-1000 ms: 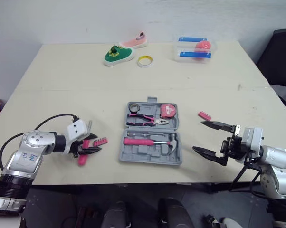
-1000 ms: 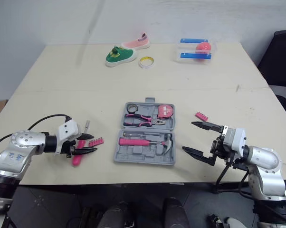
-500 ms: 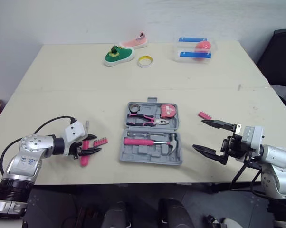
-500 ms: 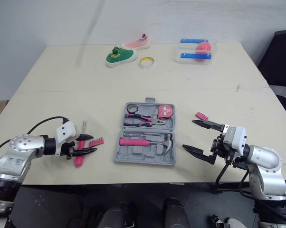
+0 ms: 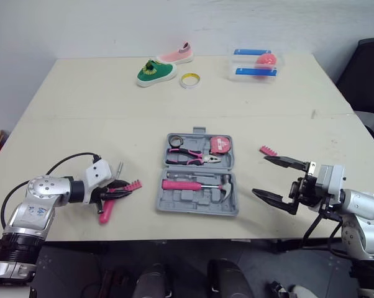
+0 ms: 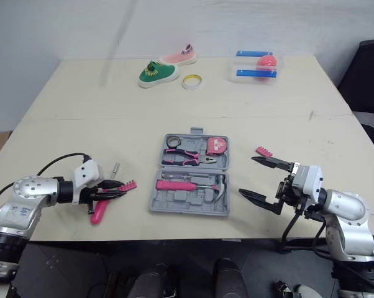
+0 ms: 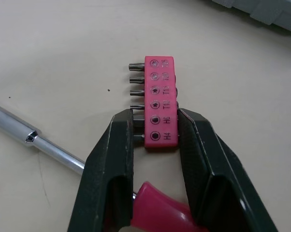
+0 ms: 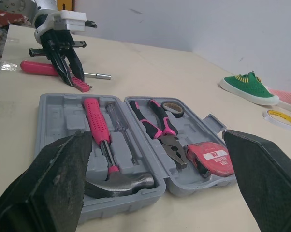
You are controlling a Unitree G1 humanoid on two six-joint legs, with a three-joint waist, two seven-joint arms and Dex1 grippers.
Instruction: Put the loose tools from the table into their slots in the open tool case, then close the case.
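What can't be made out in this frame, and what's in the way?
- Left wrist view: the pink screwdriver handle is mostly covered by the left gripper, which is shut on the pink bit holder, and runs off the edge.
- Right wrist view: the right gripper, open, covers the near corners of the tool case.
- Eye views: bits on the second bit holder are too small to count.

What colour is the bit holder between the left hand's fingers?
The bit holder is pink; it shows best in the left wrist view.
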